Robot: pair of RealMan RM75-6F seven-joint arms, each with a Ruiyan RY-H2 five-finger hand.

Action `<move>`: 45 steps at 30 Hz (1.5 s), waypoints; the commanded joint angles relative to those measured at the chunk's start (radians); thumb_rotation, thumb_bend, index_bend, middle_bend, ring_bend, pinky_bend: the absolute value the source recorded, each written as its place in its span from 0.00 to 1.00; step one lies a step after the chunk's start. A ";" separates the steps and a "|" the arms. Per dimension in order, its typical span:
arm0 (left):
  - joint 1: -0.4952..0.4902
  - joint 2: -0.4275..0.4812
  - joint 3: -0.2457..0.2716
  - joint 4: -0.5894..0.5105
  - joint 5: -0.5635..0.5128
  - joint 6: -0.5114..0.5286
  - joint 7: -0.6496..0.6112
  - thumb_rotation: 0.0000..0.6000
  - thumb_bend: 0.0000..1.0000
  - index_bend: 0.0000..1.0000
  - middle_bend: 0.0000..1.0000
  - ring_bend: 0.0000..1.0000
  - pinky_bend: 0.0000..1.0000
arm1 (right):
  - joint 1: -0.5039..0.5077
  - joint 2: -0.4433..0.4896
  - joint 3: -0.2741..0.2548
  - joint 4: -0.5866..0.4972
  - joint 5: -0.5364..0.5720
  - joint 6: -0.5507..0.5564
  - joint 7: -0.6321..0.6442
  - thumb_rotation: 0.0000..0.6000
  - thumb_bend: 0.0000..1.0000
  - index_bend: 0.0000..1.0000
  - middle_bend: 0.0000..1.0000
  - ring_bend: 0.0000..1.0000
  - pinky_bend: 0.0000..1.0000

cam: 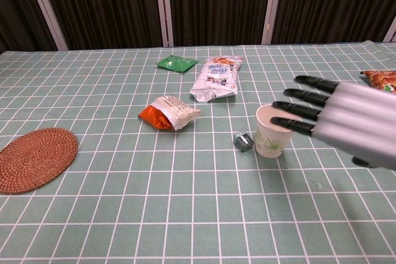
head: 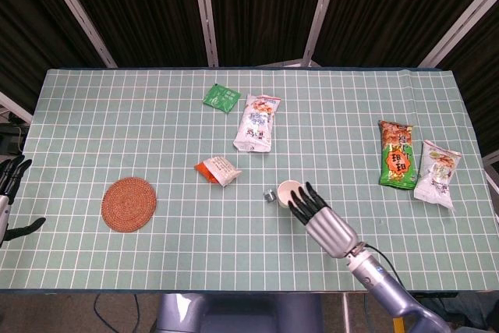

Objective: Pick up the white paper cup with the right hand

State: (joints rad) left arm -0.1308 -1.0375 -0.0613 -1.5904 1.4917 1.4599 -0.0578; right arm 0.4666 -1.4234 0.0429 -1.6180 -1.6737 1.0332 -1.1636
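Note:
The white paper cup (head: pixel 288 191) (cam: pixel 270 135), printed with a green flower, stands upright near the table's middle. My right hand (head: pixel 322 220) (cam: pixel 346 119) hovers just right of it and above its rim, fingers (cam: pixel 296 110) straight and spread, holding nothing. The black fingertips (head: pixel 300 199) overlap the cup's right edge in both views; I cannot tell whether they touch it. My left hand (head: pixel 9 196) hangs off the table's left edge, fingers apart and empty.
A small metal clip (head: pixel 268 195) (cam: pixel 243 141) lies just left of the cup. An orange snack pack (head: pixel 217 170), a white bag (head: pixel 258 122) and a green sachet (head: pixel 221 98) lie beyond. A woven coaster (head: pixel 129 203) sits left; two snack bags (head: pixel 398 163) lie right.

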 commanded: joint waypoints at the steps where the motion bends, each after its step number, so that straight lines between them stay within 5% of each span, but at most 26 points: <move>1: -0.002 -0.001 -0.003 0.007 -0.010 -0.007 -0.006 1.00 0.00 0.00 0.00 0.00 0.00 | 0.053 -0.063 0.020 0.053 0.012 -0.068 -0.063 1.00 0.00 0.00 0.00 0.00 0.00; 18: -0.006 -0.013 -0.004 0.017 -0.026 -0.021 0.012 1.00 0.00 0.00 0.00 0.00 0.00 | 0.110 -0.212 0.065 0.195 0.144 -0.112 -0.236 1.00 0.00 0.00 0.00 0.00 0.00; 25: -0.006 -0.009 -0.007 0.017 -0.035 -0.026 0.005 1.00 0.00 0.00 0.00 0.00 0.00 | 0.108 -0.222 0.059 0.233 0.175 -0.091 -0.239 1.00 0.08 0.00 0.00 0.00 0.10; 33: -0.008 -0.006 -0.006 0.015 -0.033 -0.029 0.003 1.00 0.00 0.00 0.00 0.00 0.00 | 0.131 -0.213 0.016 0.306 0.068 -0.036 -0.135 1.00 0.28 0.20 0.28 0.08 0.40; 38: -0.007 -0.004 -0.004 0.012 -0.031 -0.029 0.002 1.00 0.00 0.00 0.00 0.00 0.00 | 0.139 -0.207 -0.009 0.368 0.010 0.004 -0.074 1.00 0.30 0.24 0.37 0.17 0.47; 45: -0.007 -0.002 -0.002 0.009 -0.030 -0.030 0.001 1.00 0.00 0.00 0.00 0.00 0.00 | 0.135 -0.182 -0.009 0.365 -0.025 0.082 0.061 1.00 0.29 0.25 0.38 0.18 0.48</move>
State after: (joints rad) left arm -0.1375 -1.0398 -0.0636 -1.5813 1.4622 1.4304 -0.0564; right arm 0.6043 -1.6166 0.0311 -1.2425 -1.6908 1.0867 -1.1453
